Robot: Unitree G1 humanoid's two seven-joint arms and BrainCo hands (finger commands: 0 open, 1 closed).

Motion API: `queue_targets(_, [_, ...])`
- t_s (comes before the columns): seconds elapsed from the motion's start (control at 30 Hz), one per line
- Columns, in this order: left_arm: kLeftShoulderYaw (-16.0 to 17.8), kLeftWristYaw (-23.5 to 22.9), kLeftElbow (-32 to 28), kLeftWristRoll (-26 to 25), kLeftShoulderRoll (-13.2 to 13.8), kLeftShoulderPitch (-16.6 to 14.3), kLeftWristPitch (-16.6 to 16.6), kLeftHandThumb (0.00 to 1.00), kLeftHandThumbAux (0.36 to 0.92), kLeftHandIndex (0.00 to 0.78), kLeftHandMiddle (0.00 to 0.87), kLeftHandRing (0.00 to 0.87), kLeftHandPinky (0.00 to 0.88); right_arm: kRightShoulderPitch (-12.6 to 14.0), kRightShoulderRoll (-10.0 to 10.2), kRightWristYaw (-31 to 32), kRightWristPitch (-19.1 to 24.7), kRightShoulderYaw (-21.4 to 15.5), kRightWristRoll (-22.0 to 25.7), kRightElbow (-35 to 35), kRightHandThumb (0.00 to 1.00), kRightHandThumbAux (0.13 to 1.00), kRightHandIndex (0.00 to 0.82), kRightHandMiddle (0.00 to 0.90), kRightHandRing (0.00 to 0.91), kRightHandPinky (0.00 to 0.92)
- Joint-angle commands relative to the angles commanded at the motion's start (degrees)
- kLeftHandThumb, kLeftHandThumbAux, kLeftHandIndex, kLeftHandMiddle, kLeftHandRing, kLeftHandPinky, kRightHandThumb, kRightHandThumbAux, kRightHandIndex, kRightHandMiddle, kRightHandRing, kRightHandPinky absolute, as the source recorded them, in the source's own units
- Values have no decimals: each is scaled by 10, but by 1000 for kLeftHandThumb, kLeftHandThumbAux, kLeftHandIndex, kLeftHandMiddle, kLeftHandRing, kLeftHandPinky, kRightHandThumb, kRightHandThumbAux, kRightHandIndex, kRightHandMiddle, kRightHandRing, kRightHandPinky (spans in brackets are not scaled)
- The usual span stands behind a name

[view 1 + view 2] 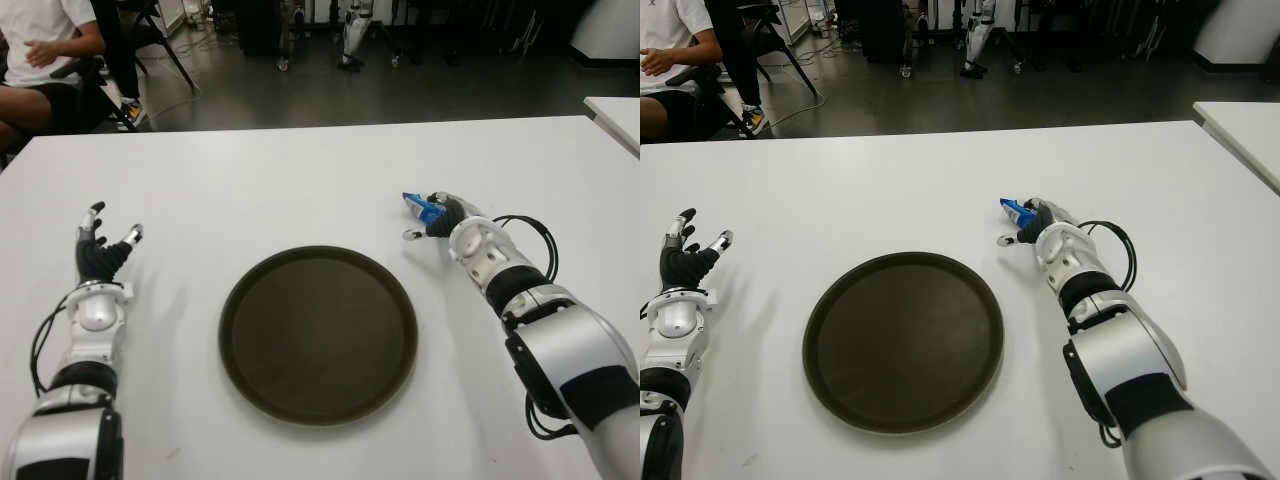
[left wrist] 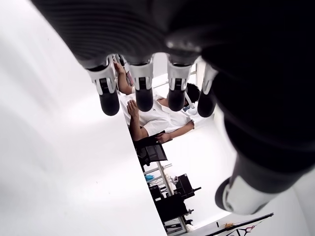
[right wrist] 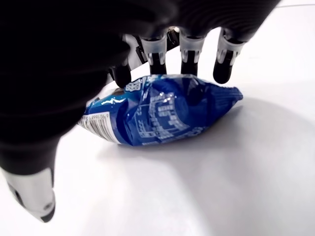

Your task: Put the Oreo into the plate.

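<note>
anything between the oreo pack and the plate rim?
No: both eye views show only bare white table between the Oreo pack, under the right hand, and the plate.

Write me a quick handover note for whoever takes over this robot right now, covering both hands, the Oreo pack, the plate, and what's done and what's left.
Right hand: over the blue Oreo pack on the white table, to the right of the plate and farther back. Its fingers reach over the pack; the thumb is not closed, so no firm grasp yet.
Left hand: open, holding nothing, idle to the left of the plate.
Plate: dark and round, in the middle of the table near the robot, nothing in it.
Done: right hand has reached the pack.
Left: close on the pack, lift it, carry it to the plate, release.
</note>
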Motion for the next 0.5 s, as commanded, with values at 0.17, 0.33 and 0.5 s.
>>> queue_targets(0.17, [0,0,-1,1,1,1,-3,0,726,0,0,0,0,-1,6,7,9,-3,7,-9,0,640,0,0,0,3])
queue_targets(0.33, [-1,2,1,3,2,1,-4,0,728,0,0,0,0,4,7,8,12,3,2,-8,0,640,0,0,0,2])
queue_targets(0.5, [-4,4,4,7,3,2,-8,0,717,0,0,0,0,12,11,2,11,10,-4,-4,0,658,0,0,0,3])
